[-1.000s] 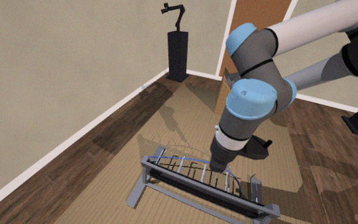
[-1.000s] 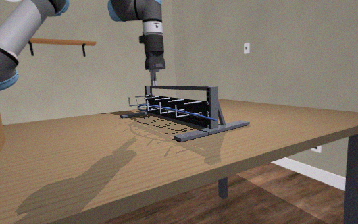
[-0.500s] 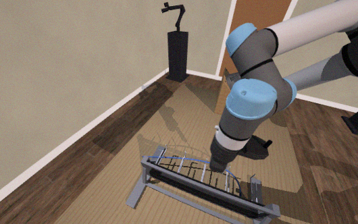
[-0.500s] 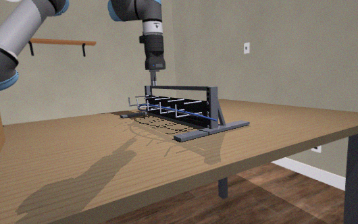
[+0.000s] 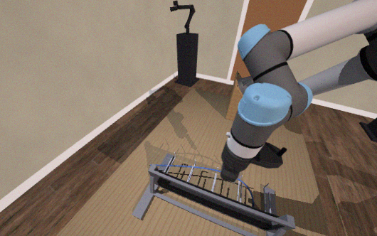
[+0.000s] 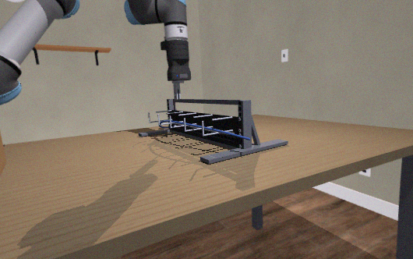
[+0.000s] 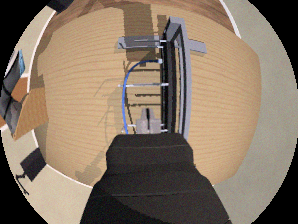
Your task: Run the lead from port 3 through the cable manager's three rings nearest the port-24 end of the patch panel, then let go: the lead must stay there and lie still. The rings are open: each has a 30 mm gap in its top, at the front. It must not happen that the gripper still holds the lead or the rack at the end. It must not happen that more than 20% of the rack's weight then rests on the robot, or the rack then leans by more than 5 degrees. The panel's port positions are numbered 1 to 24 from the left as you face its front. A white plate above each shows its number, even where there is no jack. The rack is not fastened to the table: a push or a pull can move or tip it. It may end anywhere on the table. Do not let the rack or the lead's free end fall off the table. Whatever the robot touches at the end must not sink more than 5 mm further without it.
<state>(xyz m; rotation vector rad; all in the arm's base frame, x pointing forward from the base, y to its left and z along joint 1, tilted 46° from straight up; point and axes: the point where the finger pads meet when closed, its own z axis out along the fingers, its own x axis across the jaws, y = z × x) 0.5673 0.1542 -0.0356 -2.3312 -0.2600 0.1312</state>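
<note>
Overhead, shut fingers [image 6: 177, 92] hang — lead [image 6: 218, 133] lies below, apart.

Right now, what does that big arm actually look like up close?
The arm is built from pale grey tubes joined by dark grey rounded joints, each capped in light blue. Near its end sits a white band with small dark marks, then a black blocky tool that narrows to two thin fingers. No loose cables show along it.

arm vertical; gripper [image 6: 177, 93] shut, empty
</note>
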